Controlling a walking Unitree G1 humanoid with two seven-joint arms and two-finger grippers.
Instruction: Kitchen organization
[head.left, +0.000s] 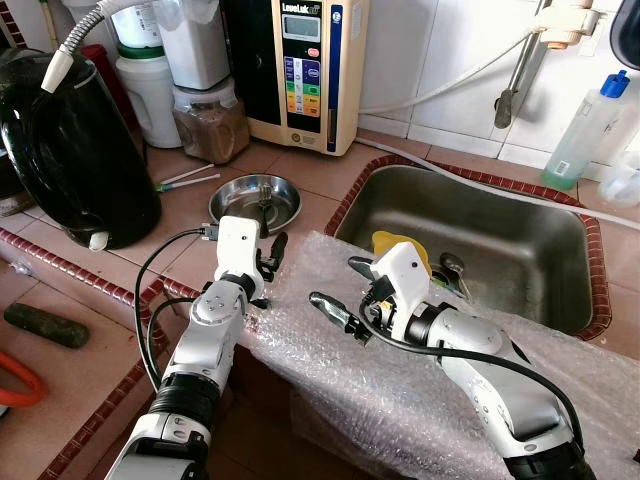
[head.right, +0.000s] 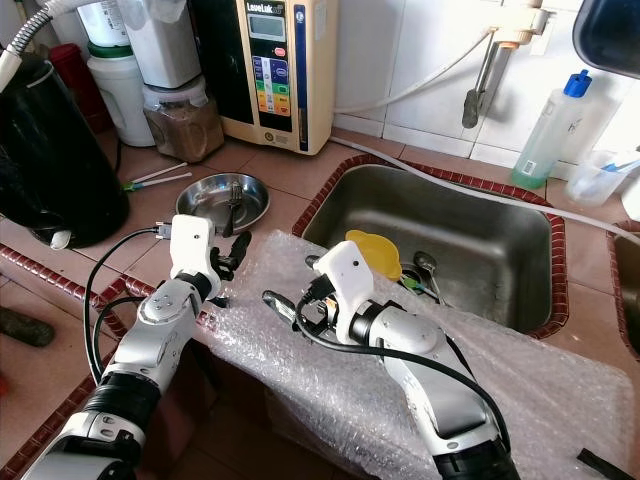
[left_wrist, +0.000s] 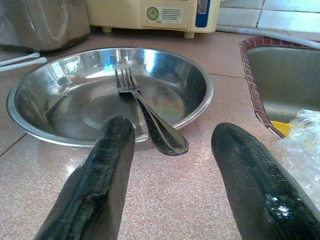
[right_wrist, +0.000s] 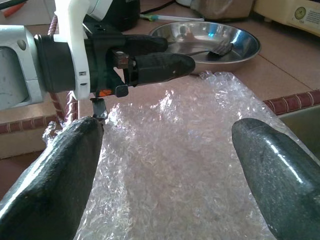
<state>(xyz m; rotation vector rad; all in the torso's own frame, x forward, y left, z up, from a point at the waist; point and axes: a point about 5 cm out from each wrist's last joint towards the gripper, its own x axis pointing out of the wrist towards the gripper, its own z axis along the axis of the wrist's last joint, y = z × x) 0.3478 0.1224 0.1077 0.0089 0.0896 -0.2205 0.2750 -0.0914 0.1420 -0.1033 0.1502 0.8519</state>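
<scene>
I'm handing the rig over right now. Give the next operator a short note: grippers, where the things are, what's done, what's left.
Left gripper: open, empty, aimed at the steel bowl; fork lies in it, handle over the near rim.
Right gripper: open, empty, above the bubble wrap draped over the counter edge by the sink.
Sink holds a yellow item and utensils.
Done: nothing visibly put away.
Left: probably grasp the fork or bowl.

Kettle (head.left: 70, 150) cut off at frame's left edge. Yellow item (head.left: 405, 250) in sink (head.left: 520, 250) half hidden behind right arm. Panel (head.left: 300, 85) labels on water machine (head.left: 305, 70) too small to read.
</scene>
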